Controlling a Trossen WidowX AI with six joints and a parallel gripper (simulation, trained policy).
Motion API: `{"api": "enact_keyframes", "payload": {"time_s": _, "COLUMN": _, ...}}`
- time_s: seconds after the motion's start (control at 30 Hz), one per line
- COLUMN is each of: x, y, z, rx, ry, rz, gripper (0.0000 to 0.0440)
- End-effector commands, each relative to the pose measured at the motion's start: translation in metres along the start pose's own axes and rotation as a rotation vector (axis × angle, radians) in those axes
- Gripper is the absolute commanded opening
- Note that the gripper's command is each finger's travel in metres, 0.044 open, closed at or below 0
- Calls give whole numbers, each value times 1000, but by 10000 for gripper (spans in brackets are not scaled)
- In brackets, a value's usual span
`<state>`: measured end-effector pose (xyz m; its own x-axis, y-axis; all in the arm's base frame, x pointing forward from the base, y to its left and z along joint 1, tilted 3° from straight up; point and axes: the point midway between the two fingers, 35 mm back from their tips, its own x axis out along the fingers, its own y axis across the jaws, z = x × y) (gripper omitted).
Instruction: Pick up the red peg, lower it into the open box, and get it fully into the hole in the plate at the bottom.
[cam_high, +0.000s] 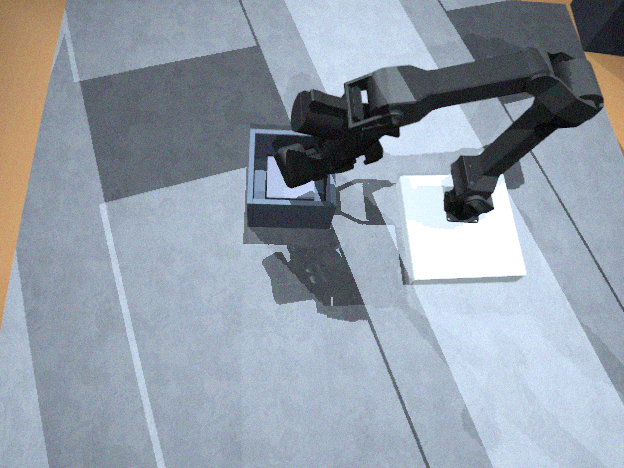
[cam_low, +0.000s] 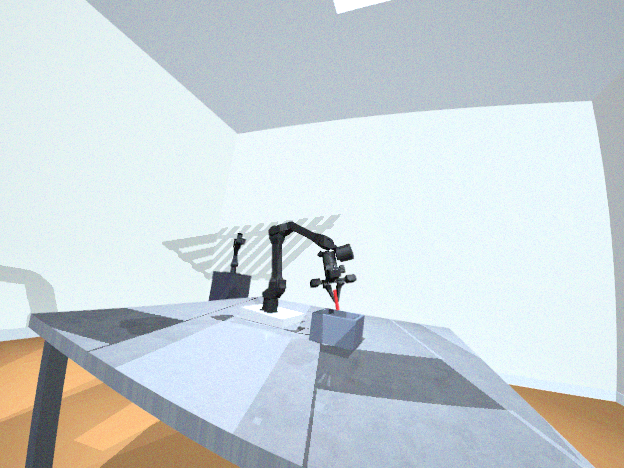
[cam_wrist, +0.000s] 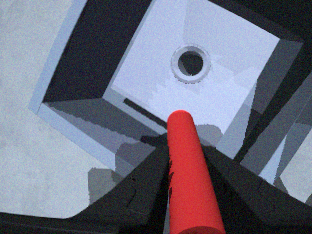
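The red peg (cam_low: 336, 301) (cam_wrist: 187, 165) is held between the fingers of my gripper (cam_low: 336, 298) (cam_wrist: 184, 155), which is shut on it. In the exterior view the peg leans slightly, its lower end at about the height of the box rim. The open blue-grey box (cam_high: 289, 215) (cam_low: 332, 327) (cam_wrist: 56, 55) stands on the table under the gripper. In the wrist view the pale plate (cam_wrist: 150, 55) lies at its bottom, with a round hole (cam_wrist: 190, 63) ahead of the peg's tip. In the top view the arm hides the peg and the hole.
The arm's white base plate (cam_high: 463, 251) (cam_low: 289, 314) lies beside the box. The box walls stand around the plate on all sides. A dark block (cam_low: 230, 285) with a small black device on it stands beyond the table in the exterior view.
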<state>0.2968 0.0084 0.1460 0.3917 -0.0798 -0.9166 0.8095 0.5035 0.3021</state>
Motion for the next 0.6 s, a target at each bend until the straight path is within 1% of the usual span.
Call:
{"api": "enact_keyframes", "payload": {"time_s": 0.0, "x": 8, "y": 1, "z": 6, "rx": 9, "ry": 6, "rz": -11, "gripper": 4}}
{"api": "enact_keyframes", "payload": {"time_s": 0.27, "x": 24, "y": 0, "z": 20, "rx": 34, "ry": 24, "rz": -33, "gripper": 13}}
{"api": "enact_keyframes", "payload": {"time_s": 0.57, "x": 48, "y": -2, "z": 24, "rx": 38, "ry": 57, "rz": -75, "gripper": 14}}
